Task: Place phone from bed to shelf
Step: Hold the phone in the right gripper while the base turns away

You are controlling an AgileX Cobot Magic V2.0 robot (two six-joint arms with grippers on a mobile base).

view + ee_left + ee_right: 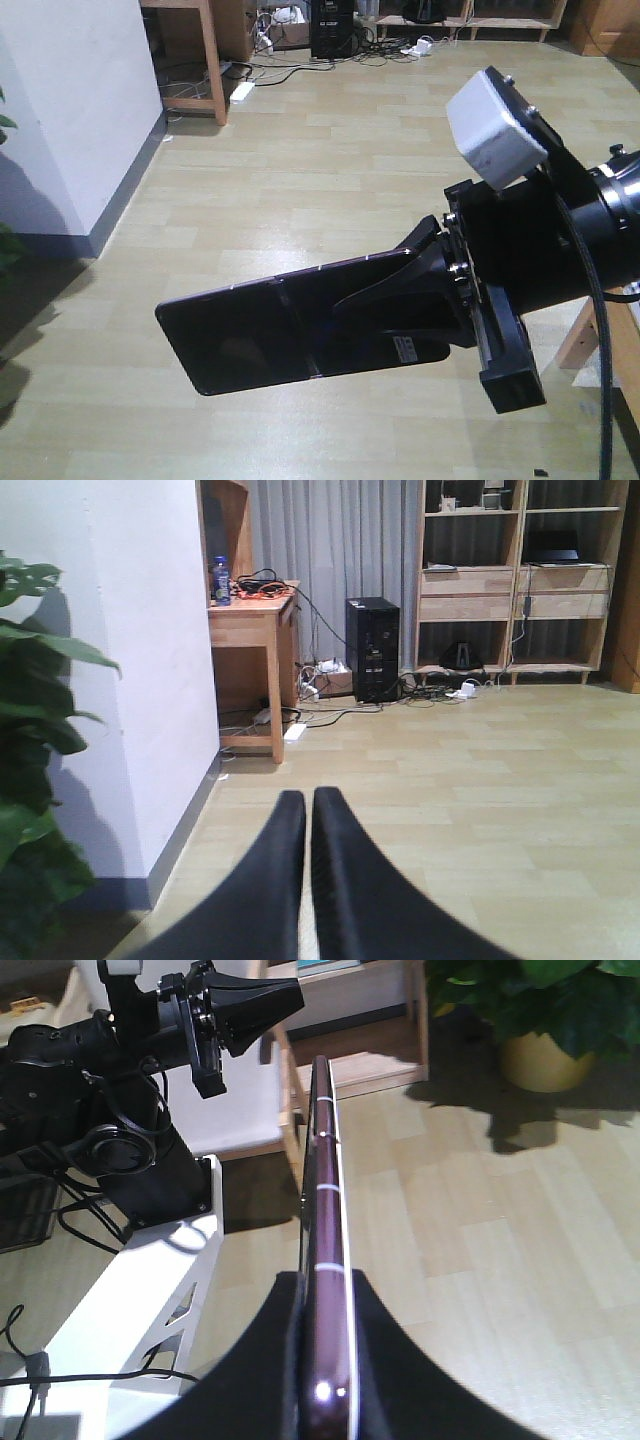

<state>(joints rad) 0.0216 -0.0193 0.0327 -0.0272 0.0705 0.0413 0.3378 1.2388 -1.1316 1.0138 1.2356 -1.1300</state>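
Logged phone [290, 320] in mid-air over the pale plank floor [330, 150], grasped at one end by the right pincer [345, 305]. Noted one black finger [400, 290] lying across the glossy top face, with the other finger hidden beneath. Saw the free end projecting toward the left of the front view, broad face turned up to the camera. Recorded a crease across the phone's middle and a small white sticker [405, 350] close to the clamped end.

Confirmed in the right wrist view: phone [325, 1160] edge-on, pinkish rim toward the lens, right pincer [328, 1290] pressed against both faces.

Found left pincer [308, 798] clenched, fingers together with only a thin slit between them and nothing held. Spotted the same left pincer [270, 1005] in the right wrist view, up and left of the phone's far end and apart from it.

Placed shelf [470, 595] at the far wall in the left wrist view, well apart from the left pincer. Noted black computer tower [372, 648] just left of the shelf, with cables on the floor around it. Noted wooden desk [250, 620] beside the white wall [150, 630], carrying a bottle [221, 580]. Marked leafy plant [40, 730] at that view's left edge. Could not tell how near the phone is to the shelf.
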